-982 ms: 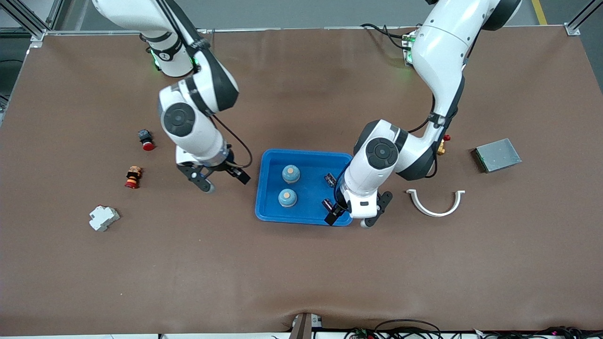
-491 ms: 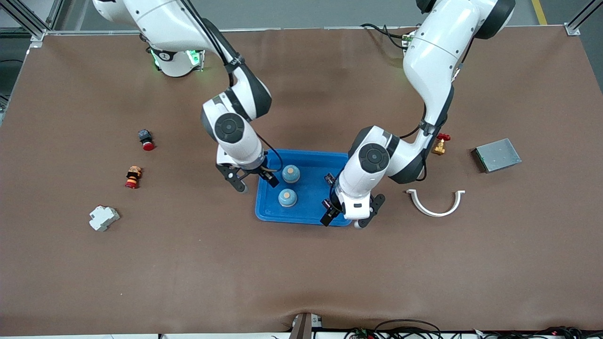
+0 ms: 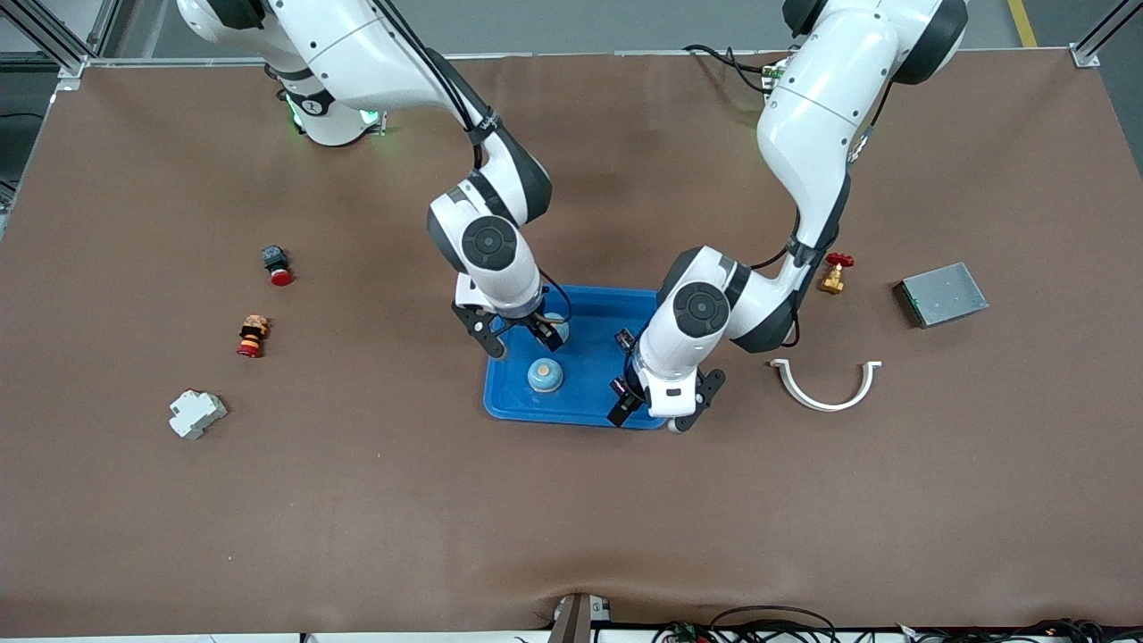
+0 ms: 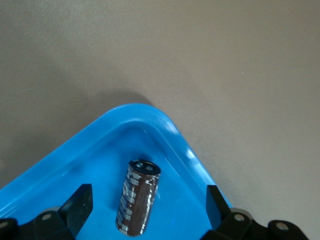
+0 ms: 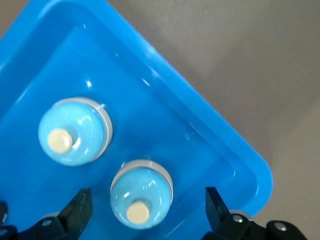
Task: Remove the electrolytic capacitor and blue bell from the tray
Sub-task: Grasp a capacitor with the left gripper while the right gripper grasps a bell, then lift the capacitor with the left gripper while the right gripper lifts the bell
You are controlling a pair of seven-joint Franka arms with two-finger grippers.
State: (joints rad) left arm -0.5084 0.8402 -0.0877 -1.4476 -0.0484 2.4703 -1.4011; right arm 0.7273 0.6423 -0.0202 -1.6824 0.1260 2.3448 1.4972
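Observation:
A blue tray (image 3: 585, 357) holds two light-blue bells with cream buttons and two dark capacitors. My right gripper (image 3: 521, 339) is open over the bell farther from the front camera, which it mostly hides there. In the right wrist view that bell (image 5: 141, 195) sits between my open right gripper (image 5: 145, 215), with the other bell (image 5: 75, 132) (image 3: 545, 375) beside it. My left gripper (image 3: 661, 406) is open over the tray's corner toward the left arm's end, straddling a lying capacitor (image 4: 139, 197) (image 3: 617, 388). The second capacitor (image 3: 625, 339) lies farther from the front camera.
A white curved piece (image 3: 826, 384), a brass valve (image 3: 835, 275) and a grey metal box (image 3: 944, 293) lie toward the left arm's end. A red-capped button (image 3: 277, 265), a red and orange part (image 3: 252, 336) and a white breaker (image 3: 196, 413) lie toward the right arm's end.
My right gripper has swung from the bare table beside the tray to over the bell in the tray. My left gripper has shifted slightly toward the capacitor. Both stay open.

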